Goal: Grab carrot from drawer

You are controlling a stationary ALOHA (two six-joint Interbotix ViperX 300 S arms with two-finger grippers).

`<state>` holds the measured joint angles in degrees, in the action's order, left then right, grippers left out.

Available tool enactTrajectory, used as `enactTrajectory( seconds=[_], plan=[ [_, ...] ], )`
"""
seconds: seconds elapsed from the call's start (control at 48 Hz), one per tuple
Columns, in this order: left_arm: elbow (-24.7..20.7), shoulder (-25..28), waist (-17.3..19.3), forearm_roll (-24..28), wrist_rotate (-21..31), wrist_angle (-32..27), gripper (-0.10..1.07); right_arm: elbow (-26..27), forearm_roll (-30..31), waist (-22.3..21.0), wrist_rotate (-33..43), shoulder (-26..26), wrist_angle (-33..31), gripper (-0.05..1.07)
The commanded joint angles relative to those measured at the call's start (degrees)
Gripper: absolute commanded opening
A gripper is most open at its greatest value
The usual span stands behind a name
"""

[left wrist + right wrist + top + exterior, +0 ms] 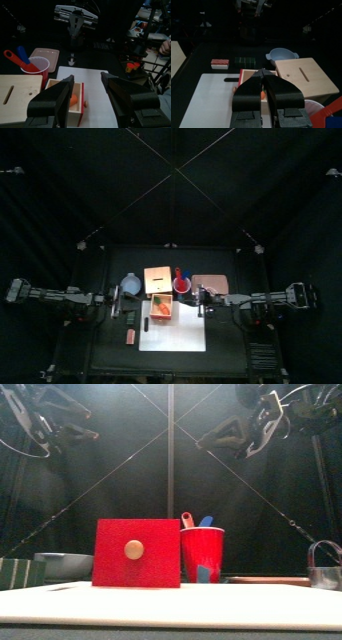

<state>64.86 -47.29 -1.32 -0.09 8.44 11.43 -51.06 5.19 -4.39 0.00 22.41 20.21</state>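
The drawer (160,309) is pulled out of the tan box (158,279) onto the white sheet. The orange carrot (162,308) lies inside it and also shows in the left wrist view as the carrot (75,100) in the drawer (65,104). My left gripper (87,95) is open, left of the drawer, and holds nothing. My right gripper (265,76) is shut with nothing visible between its jaws, above the drawer (246,75), so the carrot is partly hidden in that view. In the front view both grippers hang high above the drawer's red front (136,552).
A red cup (181,283) holding utensils stands right of the box, with a pinkish board (213,283) beyond it. A light blue bowl (131,283) sits left of the box. A small red bar (131,336) lies left of the white sheet (175,335).
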Motion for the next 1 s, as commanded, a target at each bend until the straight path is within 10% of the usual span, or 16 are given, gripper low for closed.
enactTrajectory(
  seconds=[0.0, 0.417, 0.729, 0.979],
  plan=[
    [-0.8, 0.1, 0.8, 0.1, -0.1, 0.6, 0.84, 2.5, -0.5, -0.5, 0.2, -1.0, -0.7, 0.05],
    [-0.7, 0.1, 3.6, 0.4, -0.2, 0.6, 0.84, 28.3, -12.2, -1.8, 2.3, -14.9, -48.8, 0.13],
    [0.4, 0.1, 10.7, 2.5, -0.3, 1.0, 0.84, 45.6, -6.1, -4.8, 20.0, -28.0, -68.6, 0.44],
    [1.4, 0.1, 15.2, 4.8, -0.4, 1.8, 0.84, 49.7, -0.6, -4.8, 32.5, -30.7, -70.6, 0.81]
  ],
)
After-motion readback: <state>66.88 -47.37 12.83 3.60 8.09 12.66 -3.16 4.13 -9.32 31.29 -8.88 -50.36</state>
